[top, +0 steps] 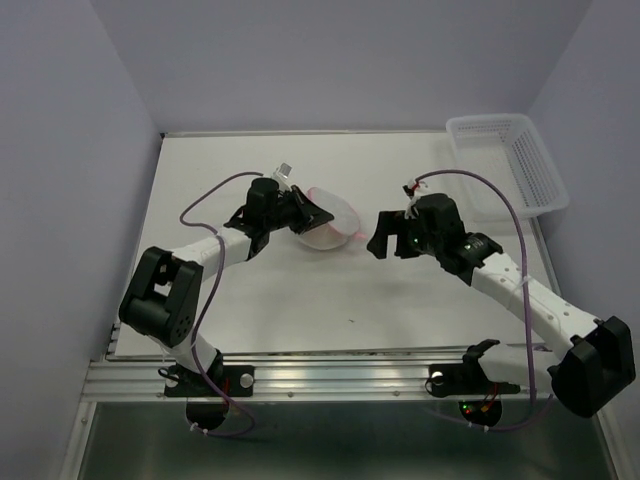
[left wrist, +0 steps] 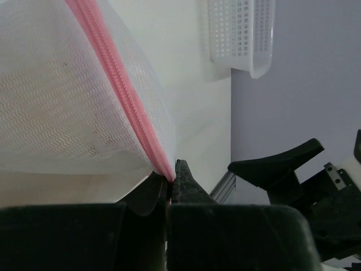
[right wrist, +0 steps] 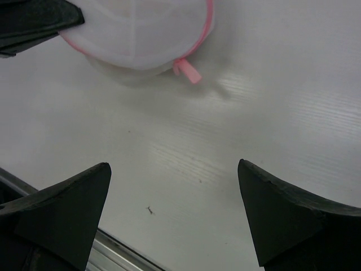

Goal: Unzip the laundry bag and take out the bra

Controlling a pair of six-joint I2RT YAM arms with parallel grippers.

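Gripping the laundry bag at its pink rim, left claw clamped, right claw wide open, empty.

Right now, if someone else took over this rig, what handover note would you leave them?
The left gripper: fingers shut on the laundry bag at its pink zipper rim.
The right gripper: open, empty, facing the zipper pull but short of it.
Done: bag gripped on one side.
The zipper looks closed, and no bra shows outside the bag.
Left to do: take the pull, unzip, lift the bra out.
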